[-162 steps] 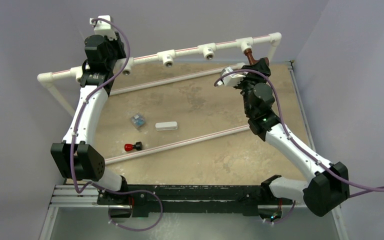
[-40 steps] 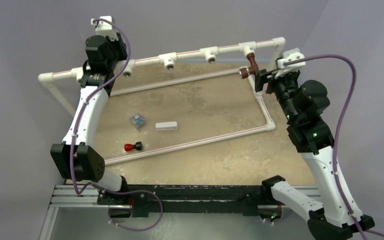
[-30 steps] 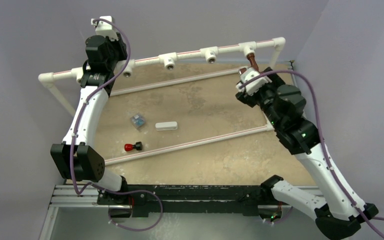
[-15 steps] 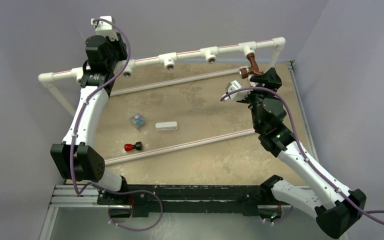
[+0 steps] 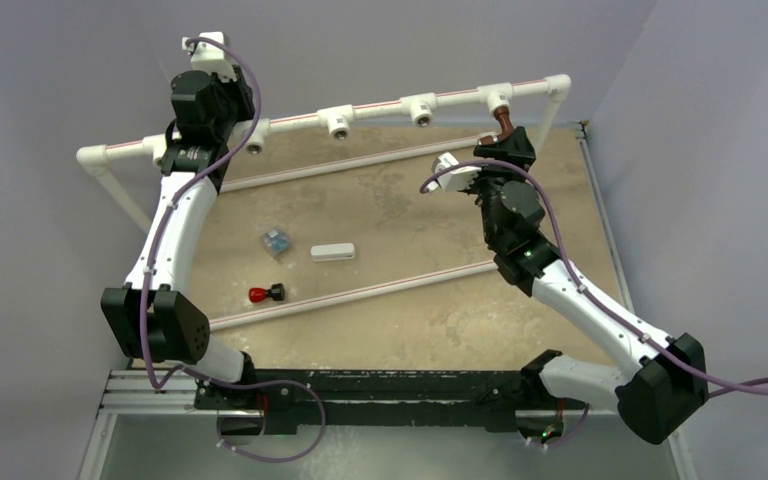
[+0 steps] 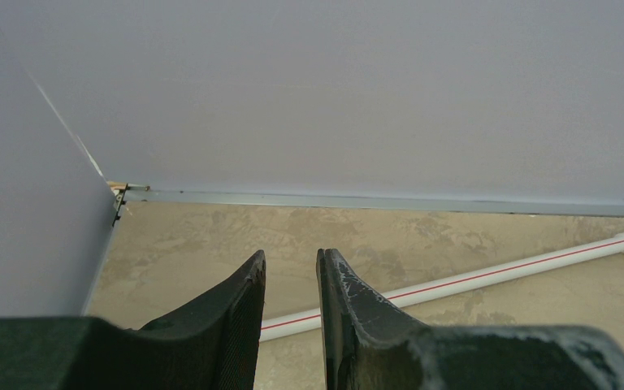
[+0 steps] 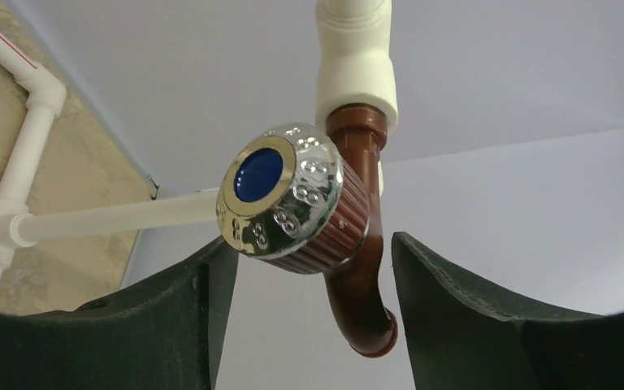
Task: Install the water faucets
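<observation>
Fingers of right gripper (image 7: 309, 240) parted, straddling water faucet (image 7: 317, 213), unclamped. Faucet in far-right white tee (image 7: 356, 73): long axis roughly vertical, spout down, knob facing camera. Left gripper (image 6: 290, 256) narrowly parted, holding nothing. Mottled tan table (image 5: 400, 220), lilac walls (image 5: 410, 40).

Knob (image 7: 288, 203) rim, water faucet (image 7: 363, 236): raised chrome characters run round the shiny ring. Those facing the right wrist camera look like 8s, singly and in a pair, but glare leaves the reading uncertain.
Elsewhere, all views: nothing legible.
</observation>
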Robot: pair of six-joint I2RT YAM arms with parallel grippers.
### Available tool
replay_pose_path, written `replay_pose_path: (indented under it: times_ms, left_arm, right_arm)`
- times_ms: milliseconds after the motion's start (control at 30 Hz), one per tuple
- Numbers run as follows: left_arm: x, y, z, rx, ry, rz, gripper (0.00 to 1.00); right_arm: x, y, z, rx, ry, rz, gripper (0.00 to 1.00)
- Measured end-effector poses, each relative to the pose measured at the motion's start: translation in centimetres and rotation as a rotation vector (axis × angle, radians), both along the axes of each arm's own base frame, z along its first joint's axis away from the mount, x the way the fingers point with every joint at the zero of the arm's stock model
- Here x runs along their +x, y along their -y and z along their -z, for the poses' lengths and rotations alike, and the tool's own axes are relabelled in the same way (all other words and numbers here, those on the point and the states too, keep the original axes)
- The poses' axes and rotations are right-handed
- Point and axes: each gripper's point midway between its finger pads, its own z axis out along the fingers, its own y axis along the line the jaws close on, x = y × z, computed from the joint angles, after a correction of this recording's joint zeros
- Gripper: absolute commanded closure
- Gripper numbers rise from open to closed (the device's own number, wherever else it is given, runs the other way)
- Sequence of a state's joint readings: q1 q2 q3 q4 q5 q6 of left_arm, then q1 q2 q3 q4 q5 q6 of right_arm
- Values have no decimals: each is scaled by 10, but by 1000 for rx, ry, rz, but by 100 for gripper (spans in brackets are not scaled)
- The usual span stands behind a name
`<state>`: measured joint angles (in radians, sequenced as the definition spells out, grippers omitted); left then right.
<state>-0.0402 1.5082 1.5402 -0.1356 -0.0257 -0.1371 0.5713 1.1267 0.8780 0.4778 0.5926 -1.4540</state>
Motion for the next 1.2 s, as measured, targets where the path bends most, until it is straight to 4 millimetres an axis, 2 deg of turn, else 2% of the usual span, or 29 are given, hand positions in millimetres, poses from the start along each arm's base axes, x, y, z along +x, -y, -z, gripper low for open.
replay_pose_path:
  times_ms: [100,233,400,533,700,1200]
  left_arm:
    - [0,0,0,0,0,0,71]
    - [0,0,0,0,0,0,71]
    - [0,-1,0,0,0,-1,71]
    - [0,0,0,0,0,-1,71]
    - [0,-1,0,1,1,-1,71]
    - [1,-5,-1,1,6,-14,71]
  right_arm:
    - [4,-2,3,5,-7,-2,47]
    - [5,-3,-7,37,20,-3,70]
    - [4,-1,-10,60,32,2,100]
    - [4,-1,-9,100,32,2,100]
    - [5,-3,-9,245,21,-10,100]
    - [1,-18,-7,1059,-9,-103,100]
